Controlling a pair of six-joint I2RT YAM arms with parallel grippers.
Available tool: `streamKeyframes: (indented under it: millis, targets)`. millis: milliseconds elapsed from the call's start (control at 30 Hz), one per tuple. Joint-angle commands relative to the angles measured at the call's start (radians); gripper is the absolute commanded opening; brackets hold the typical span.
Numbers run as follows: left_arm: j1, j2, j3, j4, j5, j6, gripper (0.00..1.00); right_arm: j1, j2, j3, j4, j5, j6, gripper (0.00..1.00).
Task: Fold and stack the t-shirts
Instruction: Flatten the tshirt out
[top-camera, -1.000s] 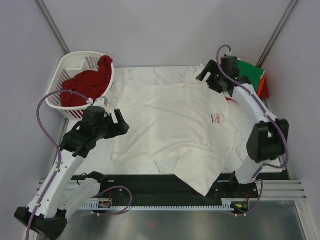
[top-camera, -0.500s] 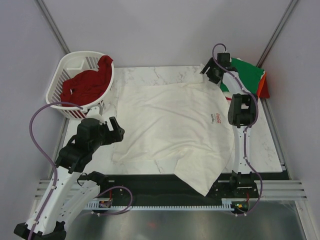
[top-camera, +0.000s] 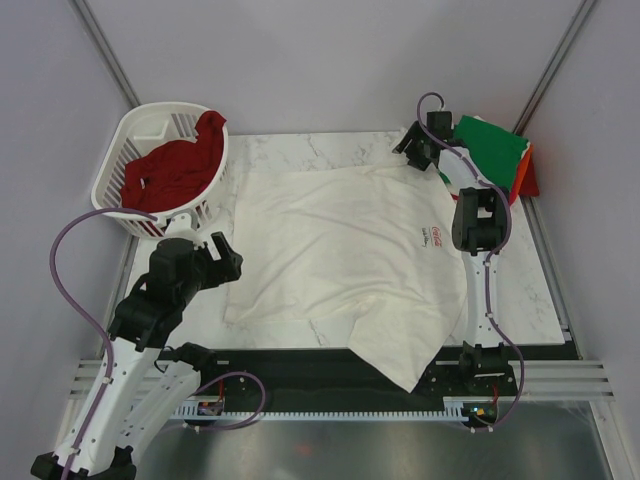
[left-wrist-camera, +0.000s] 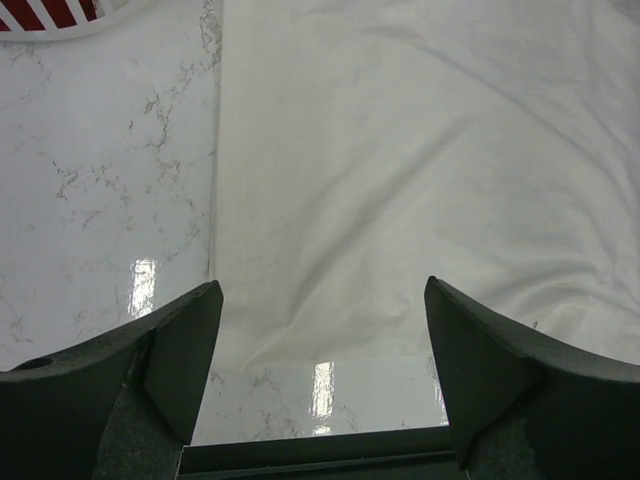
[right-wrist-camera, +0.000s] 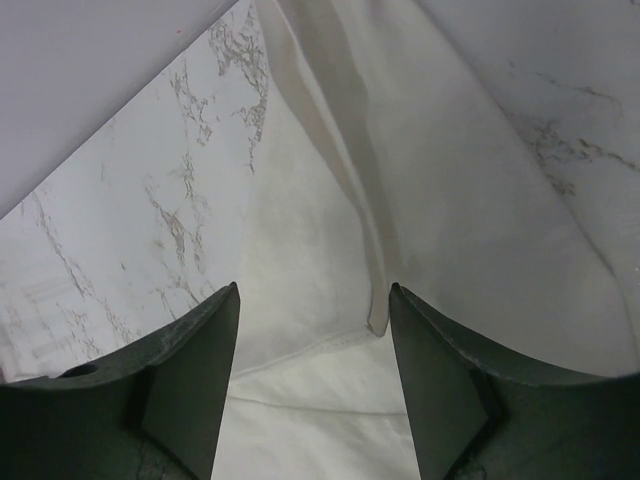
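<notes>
At far left the basket holds a dark red tee. Just near and right of it, my left jaws hover spread over the near-left edge of the white Coca-Cola tee, which lies flat mid-surface with its long axis seemingly running left to right. My right jaws, also spread, straddle its far-right sleeve fold, with the green tee just beyond them and clear of my way.

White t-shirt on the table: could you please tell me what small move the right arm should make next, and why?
Probably lower the right end effector and close on the hem. It is open, that edge of the white t-shirt lies between its fingers, and nothing is gripped yet.
</notes>
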Motion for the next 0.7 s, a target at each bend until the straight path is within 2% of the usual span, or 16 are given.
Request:
streamKeyframes:
  millis: [0,100,167,200,333,467,500,567,633,667]
  targets:
    - [0.007,0.003,-0.001,0.038,-0.022,0.027,0.89,0.003,0.001,-0.011,0.048,-0.019,0.015,0.68]
    - [0.009,0.007,-0.001,0.038,-0.022,0.027,0.89,0.003,0.005,-0.017,0.054,-0.030,0.021,0.58]
    - [0.010,0.009,-0.002,0.038,-0.023,0.027,0.89,0.003,0.008,-0.022,0.065,-0.033,0.028,0.47]
    - [0.010,0.007,-0.004,0.038,-0.023,0.027,0.89,0.005,0.008,-0.022,0.071,-0.039,0.029,0.37]
    - [0.012,0.009,-0.005,0.039,-0.025,0.026,0.89,0.005,0.015,-0.011,0.103,-0.053,0.047,0.12]
    - [0.015,0.015,-0.005,0.038,-0.028,0.024,0.89,0.018,0.042,0.003,0.221,-0.102,0.110,0.02]
    - [0.015,0.016,-0.005,0.038,-0.031,0.024,0.89,0.023,0.053,0.003,0.323,-0.123,0.133,0.00]
    - [0.019,0.019,-0.007,0.038,-0.031,0.023,0.89,0.046,0.111,0.035,0.437,-0.163,0.218,0.00]
    - [0.023,0.016,-0.007,0.038,-0.039,0.020,0.89,0.072,0.197,0.087,0.650,-0.212,0.334,0.00]
    - [0.023,0.013,-0.007,0.038,-0.042,0.018,0.89,0.081,0.232,0.111,0.735,-0.226,0.371,0.09]
